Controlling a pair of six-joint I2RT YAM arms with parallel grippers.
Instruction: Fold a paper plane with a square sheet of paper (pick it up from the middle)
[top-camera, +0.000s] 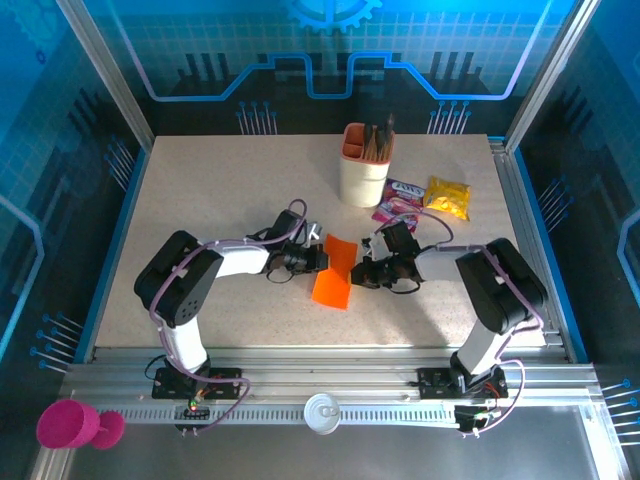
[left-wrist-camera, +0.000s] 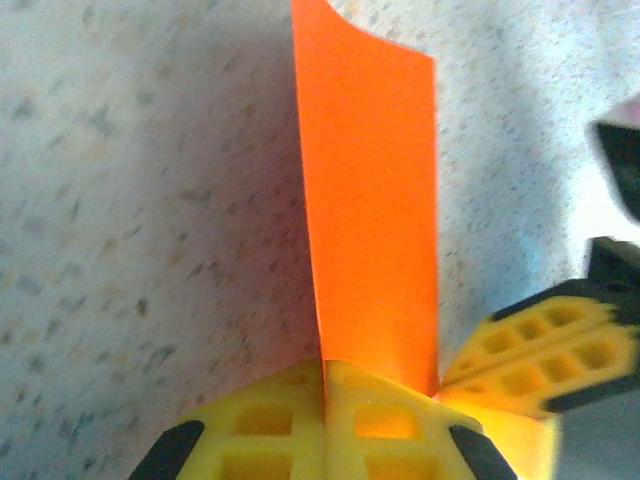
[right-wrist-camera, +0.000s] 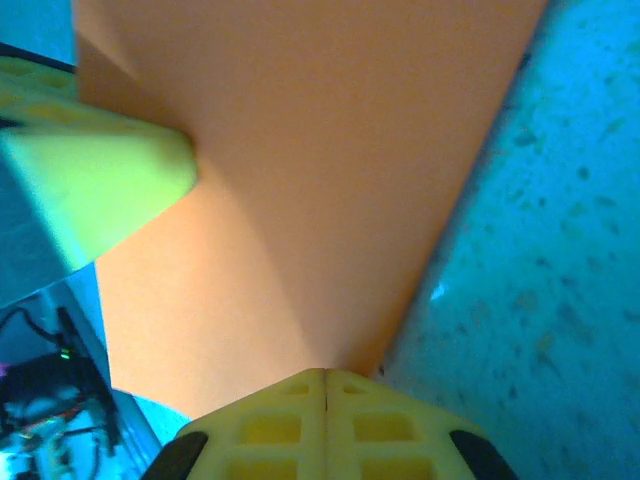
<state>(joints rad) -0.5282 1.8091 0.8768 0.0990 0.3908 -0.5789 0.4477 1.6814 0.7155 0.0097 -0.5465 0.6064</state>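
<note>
Square sheet of paper (top-camera: 333, 272), thin, bright orange and unmarked. From above it reads as a narrow bent strip rather than a full square. Its upper part is raised off the table and its lower part spreads nearer the surface. The number of layers cannot be told, and the edges where the grippers meet it are covered by fingers.

In the left wrist view the sheet (left-wrist-camera: 370, 200) stands as an upright band with a curled top corner, and its lower end is cut off behind yellow fingers. In the right wrist view the sheet (right-wrist-camera: 300, 200) runs off the top of the frame and shows soft creases.

Left gripper (left-wrist-camera: 325, 368): yellow latticed fingers pressed together, with the sheet's edge pinched in the seam between them. From above, this gripper (top-camera: 318, 260) meets the sheet from the left.

Right gripper (right-wrist-camera: 327, 375): fingers likewise closed, at the sheet's right edge. From above it (top-camera: 360, 272) meets the sheet from the right. The paper therefore lies between the two grippers, near the middle of the speckled beige table (top-camera: 200, 180). Each wrist view also catches the opposite gripper's yellow finger, blurred, against the sheet.

Beige cylindrical pen cup with an orange insert (top-camera: 363, 170): behind the sheet and apart from it. Its dark contents are too small to identify. Pink snack packet (top-camera: 398, 203) and yellow snack packet (top-camera: 448, 197): lying right of the cup.
</note>
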